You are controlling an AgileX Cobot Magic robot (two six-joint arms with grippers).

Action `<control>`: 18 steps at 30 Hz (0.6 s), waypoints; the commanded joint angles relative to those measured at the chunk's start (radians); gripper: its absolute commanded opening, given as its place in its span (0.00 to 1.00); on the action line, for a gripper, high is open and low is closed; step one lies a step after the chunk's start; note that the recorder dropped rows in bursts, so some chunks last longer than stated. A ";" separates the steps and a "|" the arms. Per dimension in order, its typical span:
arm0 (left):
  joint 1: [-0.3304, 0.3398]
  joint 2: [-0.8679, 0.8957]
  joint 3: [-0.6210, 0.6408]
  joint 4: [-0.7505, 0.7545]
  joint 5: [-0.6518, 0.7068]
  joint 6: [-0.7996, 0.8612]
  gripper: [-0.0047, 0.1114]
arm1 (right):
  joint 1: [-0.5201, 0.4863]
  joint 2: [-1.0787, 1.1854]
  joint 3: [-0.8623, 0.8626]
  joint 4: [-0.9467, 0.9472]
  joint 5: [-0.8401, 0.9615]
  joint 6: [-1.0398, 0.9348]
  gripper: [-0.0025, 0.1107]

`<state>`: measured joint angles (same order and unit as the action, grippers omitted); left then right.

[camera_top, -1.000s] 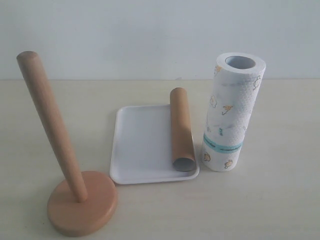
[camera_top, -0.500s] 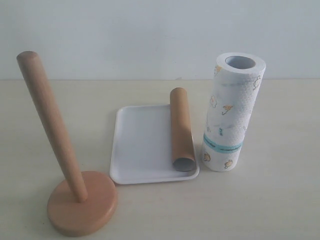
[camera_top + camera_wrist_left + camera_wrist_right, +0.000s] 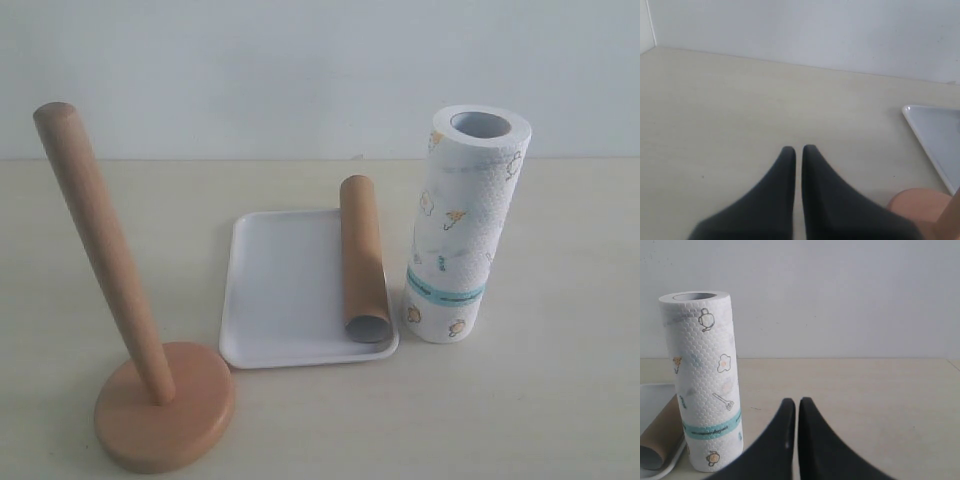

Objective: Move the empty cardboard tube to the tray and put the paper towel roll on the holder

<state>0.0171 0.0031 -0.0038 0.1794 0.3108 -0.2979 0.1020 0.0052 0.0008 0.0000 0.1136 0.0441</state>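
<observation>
Tabletop of pale beige [image 3: 540,400] holds a shallow white rectangular tray [image 3: 285,290] at centre. I see the light wooden dowel holder [image 3: 100,250] standing to its left and the printed white paper towel roll [image 3: 460,230] upright just right. The slim brown cardboard tube [image 3: 362,255] lies inside the tray along its right rim. My left gripper [image 3: 796,149] and right gripper [image 3: 793,401] have jaws pinched together, empty.

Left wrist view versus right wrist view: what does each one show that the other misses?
Only the left wrist view: part of the holder, beside the shut left gripper. Only the right wrist view: the upright roll, the tube lying in the tray next to it, and the shut right gripper. Both: part of the tray, the table and the wall.
</observation>
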 commanded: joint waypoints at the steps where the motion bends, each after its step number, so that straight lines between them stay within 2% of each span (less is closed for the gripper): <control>1: 0.002 -0.003 0.004 -0.003 0.004 0.004 0.08 | -0.003 -0.005 -0.001 -0.006 -0.008 0.000 0.05; 8: 0.002 -0.003 0.004 -0.003 0.004 0.004 0.08 | -0.003 -0.005 -0.001 0.000 -0.043 0.067 0.05; 18: 0.002 -0.003 0.004 -0.003 0.004 0.004 0.08 | -0.003 -0.005 -0.032 0.000 -0.330 0.277 0.05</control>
<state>0.0171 0.0031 -0.0038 0.1794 0.3132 -0.2979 0.1020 0.0047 -0.0016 0.0000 -0.1150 0.2338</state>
